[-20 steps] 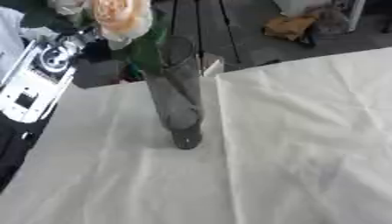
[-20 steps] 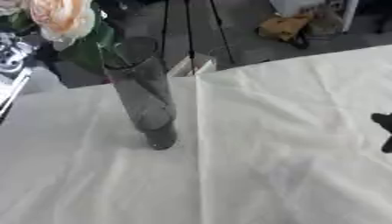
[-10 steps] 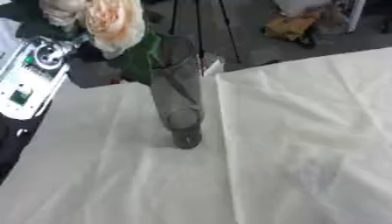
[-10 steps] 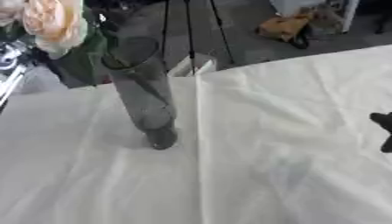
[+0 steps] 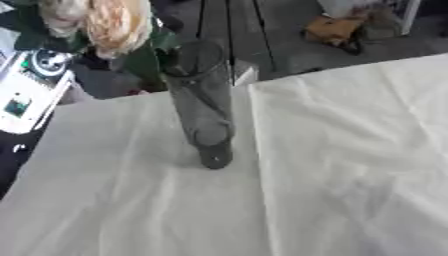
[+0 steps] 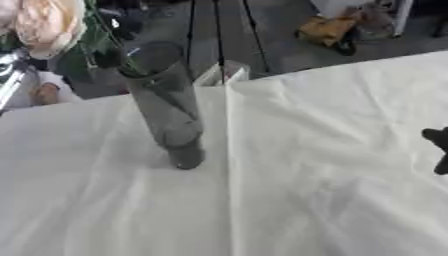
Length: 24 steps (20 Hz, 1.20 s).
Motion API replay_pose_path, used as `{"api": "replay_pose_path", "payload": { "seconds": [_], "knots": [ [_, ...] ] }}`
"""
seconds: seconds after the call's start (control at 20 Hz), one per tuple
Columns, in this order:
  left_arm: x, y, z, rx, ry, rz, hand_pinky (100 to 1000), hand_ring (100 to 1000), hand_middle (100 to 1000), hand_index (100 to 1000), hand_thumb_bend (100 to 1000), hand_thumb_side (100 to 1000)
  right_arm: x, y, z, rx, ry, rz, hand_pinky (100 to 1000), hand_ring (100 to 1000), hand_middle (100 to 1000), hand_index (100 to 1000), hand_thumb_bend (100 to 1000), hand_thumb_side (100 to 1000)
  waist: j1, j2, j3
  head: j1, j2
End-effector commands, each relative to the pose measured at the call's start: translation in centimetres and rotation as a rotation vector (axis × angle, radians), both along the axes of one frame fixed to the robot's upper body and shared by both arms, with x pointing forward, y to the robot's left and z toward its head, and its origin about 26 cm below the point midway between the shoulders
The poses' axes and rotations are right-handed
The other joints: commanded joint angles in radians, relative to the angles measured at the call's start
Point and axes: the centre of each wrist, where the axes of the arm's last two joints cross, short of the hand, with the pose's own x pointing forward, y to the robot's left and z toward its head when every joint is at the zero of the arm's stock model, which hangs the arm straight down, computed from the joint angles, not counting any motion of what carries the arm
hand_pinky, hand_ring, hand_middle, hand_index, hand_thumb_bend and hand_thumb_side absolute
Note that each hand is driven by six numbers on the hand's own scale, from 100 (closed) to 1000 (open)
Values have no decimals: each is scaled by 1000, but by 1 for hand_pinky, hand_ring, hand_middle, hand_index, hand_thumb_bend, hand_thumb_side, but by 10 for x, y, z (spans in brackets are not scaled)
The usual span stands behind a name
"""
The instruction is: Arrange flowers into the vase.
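While the flowers point(image 5: 105, 25) hang at the upper left, just above and beside the mouth of the vase, their green leaves and stem point(image 5: 144, 62) angle down toward its rim, which reads as an approach for dropping the stem in. Two blooms show, a peach rose and a paler one beside it. The left arm point(image 5: 31, 90) enters from the left edge, white and black with a round silver joint, but the left robot hand itself is hidden behind blooms and leaves, so how its fingers sit, and whether it still holds the stems, cannot be told.

Next comes the vase point(image 5: 203, 102), a tall smoky glass cylinder standing upright on the tabletop point(image 5: 350, 165), which wears a creased white cloth. It sits near the far edge, left of a fold line in the cloth, within easy reach of the left arm.

Far right, the right robot hand point(image 6: 439, 150) shows only as a dark tip at the edge, well apart from the vase and seemingly idle.
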Motion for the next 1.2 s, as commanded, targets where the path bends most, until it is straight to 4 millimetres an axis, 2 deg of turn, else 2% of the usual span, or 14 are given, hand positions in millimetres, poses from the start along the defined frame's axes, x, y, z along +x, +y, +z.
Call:
{"api": "replay_pose_path", "payload": {
  "seconds": [0.05, 0.85, 1.2],
  "knots": [
    [-10, 15, 19, 33, -46, 44, 968, 941, 941, 1000, 1000, 1000, -3, -1, 7, -12, -23, 4, 954, 817, 396, 748, 100, 841, 9, -40, 4, -1, 7],
    [-13, 33, 15, 113, -26, 87, 979, 939, 946, 1000, 1000, 1000, -3, -2, 6, -8, -18, -3, 955, 817, 396, 748, 100, 840, 7, -45, 16, -6, 9],
    [-15, 46, 10, 155, 13, 110, 978, 937, 943, 1000, 1000, 1000, -4, -3, 6, -3, -20, -10, 954, 817, 397, 748, 100, 843, -2, -47, 25, -7, 17]
  ]
}}
